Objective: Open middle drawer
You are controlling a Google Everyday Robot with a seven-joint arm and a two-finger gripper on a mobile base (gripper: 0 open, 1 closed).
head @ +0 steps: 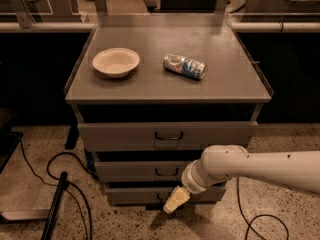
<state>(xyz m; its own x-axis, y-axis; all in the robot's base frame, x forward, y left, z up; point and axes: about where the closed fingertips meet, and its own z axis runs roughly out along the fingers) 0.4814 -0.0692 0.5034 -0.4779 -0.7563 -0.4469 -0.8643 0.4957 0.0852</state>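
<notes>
A speckled terrazzo floor (120, 221) spreads across 6 o'clock. Black cables (30, 169) loop over it at 8 o'clock, and another trails at 5 o'clock. The gray counter (225, 59) fills the centre, flanked by dark shadow. Pale rails (35, 27) run along 12 o'clock. The light is dim and warm. The end effector (172, 202) hangs at 6 o'clock.

This reads as a lab or workshop rather than a home. A gray metal drawer cabinet (167, 134) stands on a speckled terrazzo floor (30, 204), with loose black cables (75, 189) trailing at 8 o'clock. Long benches (280, 26) with clear panels (45, 1) run behind at 12 o'clock. The cabinet's worktop (150, 86) carries a bowl (116, 62) and a crushed can (184, 66). The robot's pincer (172, 203) hangs low at 6 o'clock, before the lowest drawer front.
</notes>
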